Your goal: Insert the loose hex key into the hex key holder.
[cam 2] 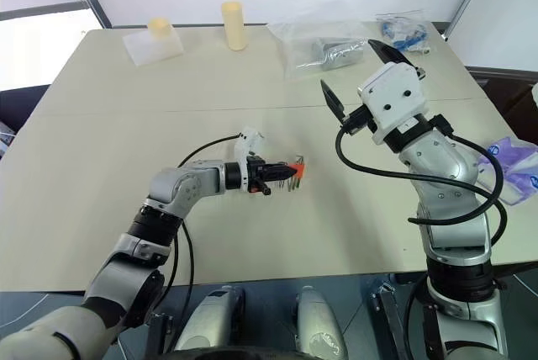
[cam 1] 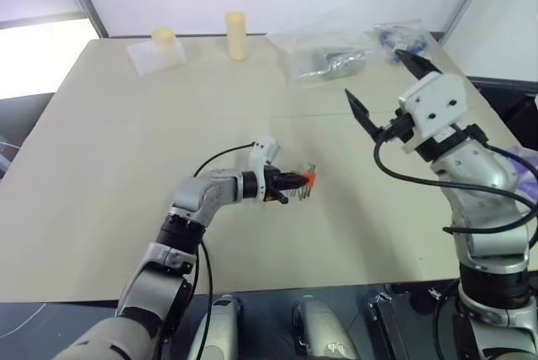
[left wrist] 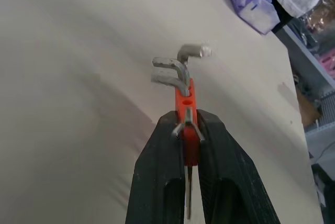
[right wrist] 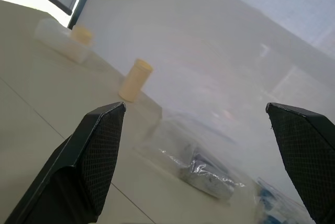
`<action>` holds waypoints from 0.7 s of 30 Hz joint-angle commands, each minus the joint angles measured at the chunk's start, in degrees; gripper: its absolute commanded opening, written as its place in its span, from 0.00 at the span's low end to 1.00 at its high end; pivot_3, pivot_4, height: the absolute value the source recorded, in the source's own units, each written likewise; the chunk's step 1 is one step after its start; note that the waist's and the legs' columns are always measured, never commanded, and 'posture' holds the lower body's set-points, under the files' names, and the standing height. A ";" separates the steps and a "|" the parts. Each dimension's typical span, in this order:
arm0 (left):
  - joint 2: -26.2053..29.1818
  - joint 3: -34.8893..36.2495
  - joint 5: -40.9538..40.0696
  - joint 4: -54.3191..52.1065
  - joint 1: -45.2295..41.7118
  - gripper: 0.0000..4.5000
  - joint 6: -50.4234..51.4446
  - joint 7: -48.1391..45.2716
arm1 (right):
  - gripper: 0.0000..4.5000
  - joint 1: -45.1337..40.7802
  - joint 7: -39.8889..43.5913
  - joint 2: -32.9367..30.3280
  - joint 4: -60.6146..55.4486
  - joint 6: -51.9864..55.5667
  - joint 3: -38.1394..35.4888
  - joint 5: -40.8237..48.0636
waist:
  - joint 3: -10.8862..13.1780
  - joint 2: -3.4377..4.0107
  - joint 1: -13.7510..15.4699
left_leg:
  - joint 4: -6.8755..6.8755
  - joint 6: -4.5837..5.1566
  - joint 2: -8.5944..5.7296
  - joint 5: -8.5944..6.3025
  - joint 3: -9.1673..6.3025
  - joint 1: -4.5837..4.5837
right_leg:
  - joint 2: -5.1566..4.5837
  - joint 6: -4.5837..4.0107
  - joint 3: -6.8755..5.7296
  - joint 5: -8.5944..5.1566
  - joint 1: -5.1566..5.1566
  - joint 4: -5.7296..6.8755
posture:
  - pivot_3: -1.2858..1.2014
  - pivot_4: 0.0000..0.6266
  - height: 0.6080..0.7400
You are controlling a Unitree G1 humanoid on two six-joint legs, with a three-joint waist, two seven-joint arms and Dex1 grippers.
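My left gripper (cam 1: 292, 181) is shut on the hex key holder (cam 1: 308, 178), a small red-orange block held just above the beige table (cam 1: 109, 175), near its middle. In the left wrist view the holder (left wrist: 186, 101) sits clamped between the black fingers (left wrist: 157, 171). Three grey bent keys (left wrist: 171, 72) stick out of its far end. I cannot tell the loose hex key from these. My right gripper (cam 1: 376, 75) hangs raised to the right of the holder, well apart from it. It is open wide, with nothing between its fingers (right wrist: 99, 145).
At the table's back stand a tall yellowish cylinder (cam 1: 236, 34) and a shorter one (cam 1: 163, 38) on clear plastic. A clear bag of metal parts (cam 1: 332, 59) and a bag with blue pieces (cam 1: 399, 38) lie back right. A purple packet (cam 2: 513, 166) lies off the right edge.
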 commanded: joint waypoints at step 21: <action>14.59 9.72 4.61 -12.27 4.76 0.99 -15.33 -3.22 | 1.00 -1.32 12.70 -5.66 2.42 0.90 3.48 6.79 | 0.02 0.03 0.52 | -0.09 -0.01 0.06 0.00 0.01 0.00 | -0.08 -0.01 0.01 0.00 -0.05 -0.02 | 0.52 0.24 1.00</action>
